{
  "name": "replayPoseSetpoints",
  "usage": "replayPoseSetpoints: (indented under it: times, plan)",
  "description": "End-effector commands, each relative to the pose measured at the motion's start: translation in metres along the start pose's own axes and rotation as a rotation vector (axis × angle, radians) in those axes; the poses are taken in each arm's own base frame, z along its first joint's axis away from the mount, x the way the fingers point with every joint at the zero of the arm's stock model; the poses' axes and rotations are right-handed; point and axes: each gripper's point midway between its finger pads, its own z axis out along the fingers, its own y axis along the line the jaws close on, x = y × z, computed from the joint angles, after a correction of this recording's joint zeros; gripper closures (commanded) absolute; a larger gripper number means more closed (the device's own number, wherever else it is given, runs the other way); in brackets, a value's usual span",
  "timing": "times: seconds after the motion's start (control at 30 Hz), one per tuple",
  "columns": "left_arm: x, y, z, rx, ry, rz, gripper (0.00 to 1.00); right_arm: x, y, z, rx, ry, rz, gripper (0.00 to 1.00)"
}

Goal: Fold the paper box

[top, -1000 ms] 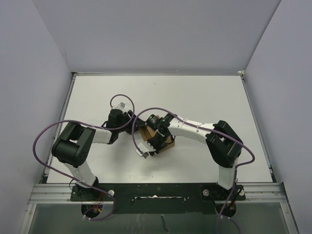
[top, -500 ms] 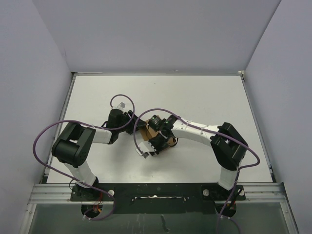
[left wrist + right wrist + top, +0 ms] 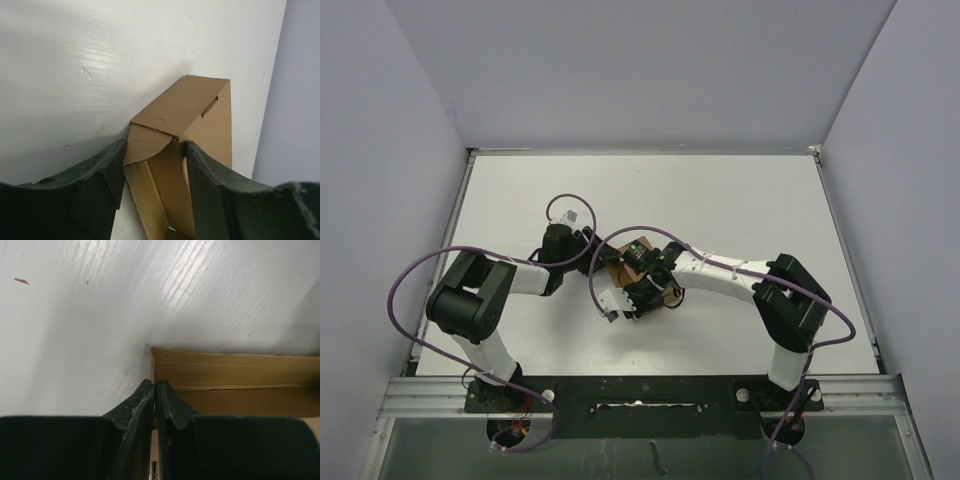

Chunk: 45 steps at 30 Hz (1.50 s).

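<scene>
White tabletop (image 3: 750,200), hemmed in by pale grey walls (image 3: 620,70), carries the scene: two white-and-black arms rise from the metal rail (image 3: 430,400) at 6 o'clock and meet at the table's centre over the plain brown cardboard paper box (image 3: 618,270). The box is partly folded and largely hidden under the wrists in the overhead view. Nearest its own camera, the left gripper (image 3: 155,150) stands half spread, its dark fingers bracketing the box's open end and touching cardboard on both sides, loose inner flaps between them. The right gripper (image 3: 155,385) has its fingers pressed together at a corner of the box. A sliver of brown shows between them lower down, so they appear to nip a thin wall edge. The step looks like seating a side wall or flap. It would go best with the left hold acting as a firm anchor and the box base flat on the table, while the right works in short strokes along the crease rather than across it, gently enough not to buckle the board. From above, the long axis seems to run from 10 o'clock to 4 o'clock. In the left wrist view the box stretches away toward 1 o'clock, closed end and small slot (image 3: 210,105) farthest from the fingers.
</scene>
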Motion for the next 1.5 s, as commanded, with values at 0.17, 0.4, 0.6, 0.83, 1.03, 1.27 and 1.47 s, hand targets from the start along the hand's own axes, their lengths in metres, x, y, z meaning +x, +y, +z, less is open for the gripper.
replayPoseSetpoints:
  times: [0.17,0.4,0.6,0.83,1.03,1.27,1.47]
  plan:
    - [0.021,0.028,0.002,-0.099,0.069,0.004,0.53,-0.002,-0.024,-0.021,0.145,0.017,-0.023,0.91]
    - [0.02,0.027,0.002,-0.1,0.068,0.003,0.53,-0.003,-0.026,-0.026,0.169,0.019,-0.01,0.9]
    - [0.02,0.027,0.002,-0.099,0.066,0.003,0.53,0.003,-0.028,-0.028,0.178,0.029,0.0,0.89]
    - [0.02,0.028,0.002,-0.105,0.065,0.002,0.53,0.008,-0.031,-0.039,0.222,0.046,0.003,0.87]
    - [0.02,0.028,0.002,-0.106,0.064,0.002,0.53,0.011,-0.031,-0.042,0.226,0.053,0.0,0.85]
    - [0.018,0.025,0.002,-0.1,0.058,-0.004,0.53,0.011,-0.028,-0.043,0.21,0.038,-0.001,0.77]
    - [0.017,0.022,0.001,-0.091,0.054,-0.013,0.52,-0.007,-0.02,-0.047,0.17,-0.051,0.003,0.63]
